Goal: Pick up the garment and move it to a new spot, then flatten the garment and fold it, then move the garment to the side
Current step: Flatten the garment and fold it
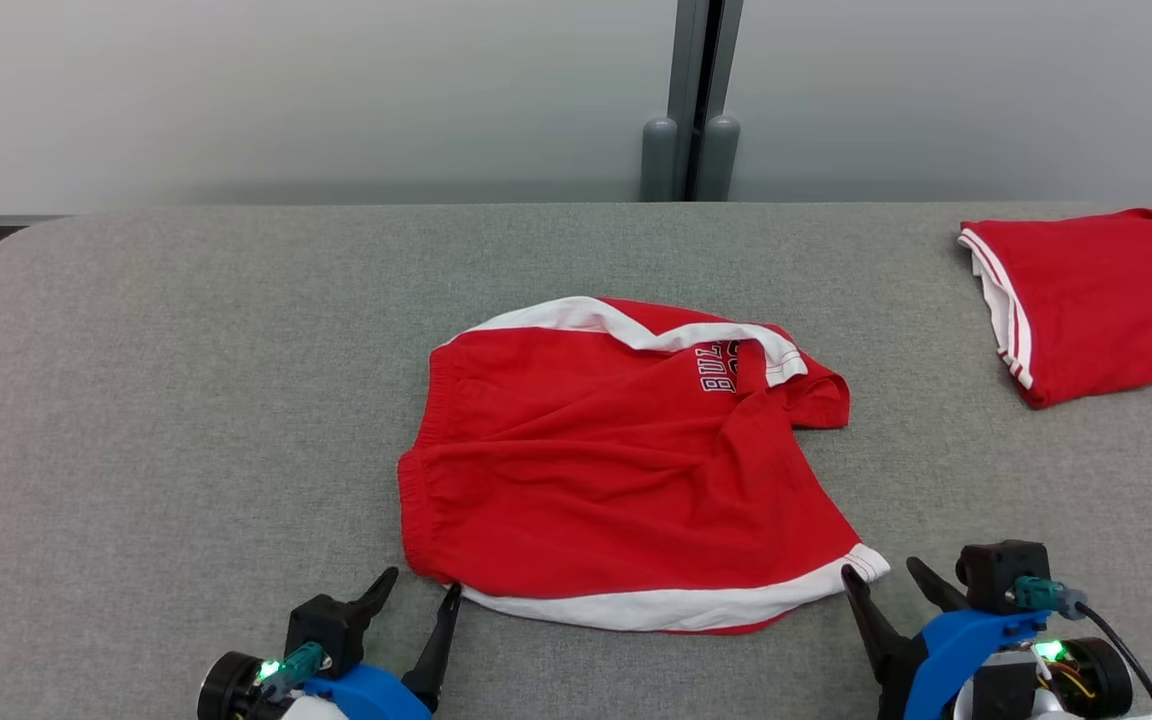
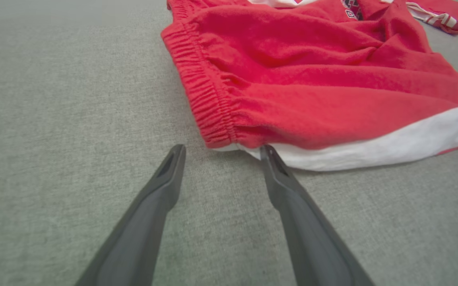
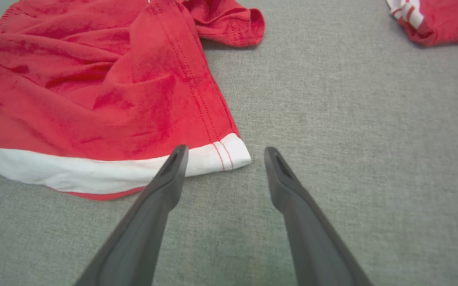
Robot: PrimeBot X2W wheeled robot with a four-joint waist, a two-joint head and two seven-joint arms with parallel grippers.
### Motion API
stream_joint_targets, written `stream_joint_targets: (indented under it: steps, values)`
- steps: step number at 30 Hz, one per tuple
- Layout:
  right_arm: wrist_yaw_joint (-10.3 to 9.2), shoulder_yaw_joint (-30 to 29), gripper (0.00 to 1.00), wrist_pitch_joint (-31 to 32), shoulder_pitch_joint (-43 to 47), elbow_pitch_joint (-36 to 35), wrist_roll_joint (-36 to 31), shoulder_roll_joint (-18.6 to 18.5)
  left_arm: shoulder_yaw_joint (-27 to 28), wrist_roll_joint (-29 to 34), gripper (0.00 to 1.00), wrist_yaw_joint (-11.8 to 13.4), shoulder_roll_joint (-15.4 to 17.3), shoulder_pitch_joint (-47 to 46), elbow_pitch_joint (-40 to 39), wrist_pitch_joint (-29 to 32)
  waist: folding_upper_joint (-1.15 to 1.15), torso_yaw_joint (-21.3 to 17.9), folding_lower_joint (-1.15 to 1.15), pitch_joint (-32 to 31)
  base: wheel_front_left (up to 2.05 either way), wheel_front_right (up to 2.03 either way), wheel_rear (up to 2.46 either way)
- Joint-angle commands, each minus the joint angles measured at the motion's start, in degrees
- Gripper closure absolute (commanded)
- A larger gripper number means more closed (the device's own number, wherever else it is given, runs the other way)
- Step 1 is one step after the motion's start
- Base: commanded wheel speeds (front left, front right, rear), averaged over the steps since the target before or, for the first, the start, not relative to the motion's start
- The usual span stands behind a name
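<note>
Garment (image 1: 616, 470): rumpled red fleecy shorts, white-trimmed, on grey woven table (image 1: 186, 400).

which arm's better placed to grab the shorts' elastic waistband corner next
Probably left. The open left end effector points at the waistband corner of the red shorts; the right end effector sits at the white hem corner.

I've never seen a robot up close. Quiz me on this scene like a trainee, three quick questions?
1. True or false: the left gripper and the right gripper both stand open.
2. The second red garment lies on the table at its: A) far right, B) far left, C) near edge.
3. Fill in: the band along the near edge of the red shorts is ____.
Key: 1 true; 2 A; 3 white.
</note>
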Motion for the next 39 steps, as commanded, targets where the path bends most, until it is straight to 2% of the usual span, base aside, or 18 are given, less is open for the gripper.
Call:
stream_joint_targets:
  steps: [1,6,11,19,20,21,22,23,24,25,34,39]
  values:
    - [0.01,0.1,0.0,-0.1,-1.1,0.8,-0.4,-0.2,-0.7,-0.7,0.0,0.0,0.4,-1.5,0.9,-0.5,-0.01,0.0,-0.01,0.3,0.0,0.0,0.0]
    - [0.01,1.1,0.0,-0.5,-3.4,4.1,-1.3,-0.2,-3.9,-4.0,0.0,0.0,0.5,-4.9,4.8,-1.7,-0.01,0.1,-0.01,1.2,0.0,0.0,0.0]
    - [0.01,-0.3,0.0,-0.8,-4.9,6.4,-2.7,-0.2,-6.3,-6.2,0.0,-0.1,0.5,-7.4,6.5,-2.0,-0.01,0.3,-0.01,2.1,0.0,0.0,0.0]
    - [0.01,0.0,0.0,-1.5,-6.4,8.7,-2.6,-0.2,-9.2,-7.7,0.0,-0.1,1.7,-9.8,4.4,-2.0,-0.01,0.3,-0.01,3.4,0.0,0.0,0.0]
    - [0.01,0.2,0.04,-1.5,-6.5,8.9,-2.6,-0.2,-9.8,-8.0,0.0,-0.1,1.9,-9.8,3.9,-2.0,-0.01,0.3,-0.01,3.4,0.0,0.0,0.0]
    - [0.01,0.3,0.44,-1.5,-6.6,9.1,-2.5,-0.2,-10.3,-8.3,0.0,-0.1,2.2,-9.9,3.4,-2.0,-0.01,0.2,-0.01,3.5,0.0,0.0,0.0]
    - [0.01,0.4,0.79,-1.4,-6.6,9.4,-2.3,-0.2,-10.9,-8.8,0.0,-0.1,2.4,-9.8,3.2,-2.0,-0.01,0.1,-0.01,3.6,0.0,0.0,0.0]
    - [0.01,0.5,1.0,-1.1,-6.7,9.6,-2.3,-0.2,-11.6,-9.1,0.13,-0.1,2.7,-9.9,2.9,-2.0,-0.01,0.1,-0.01,3.6,0.0,0.0,0.0]
    - [0.01,0.6,1.0,-1.1,-6.9,9.7,-2.3,-0.2,-11.9,-9.5,0.65,-0.1,2.9,-10.1,2.5,-2.0,-0.01,0.0,-0.01,3.7,0.0,0.0,0.0]
    - [0.01,0.7,1.0,-1.1,-6.8,9.8,-2.2,-0.2,-12.1,-10.2,1.0,-0.1,2.9,-10.0,2.4,-2.0,-0.01,0.0,-0.01,3.7,0.0,0.0,0.0]
    - [0.01,-0.3,1.0,-3.8,-5.3,6.2,1.1,-0.2,-12.6,-13.3,1.0,-0.1,4.0,-7.9,-0.7,-2.0,-0.01,-0.2,-0.01,2.1,0.0,0.0,0.0]
    - [0.01,-2.4,1.0,-4.0,-2.8,-2.2,5.5,-0.2,-13.1,-16.4,1.0,-0.1,6.3,-5.3,-9.0,-2.1,-0.01,-0.4,-0.01,0.6,0.0,0.0,0.0]
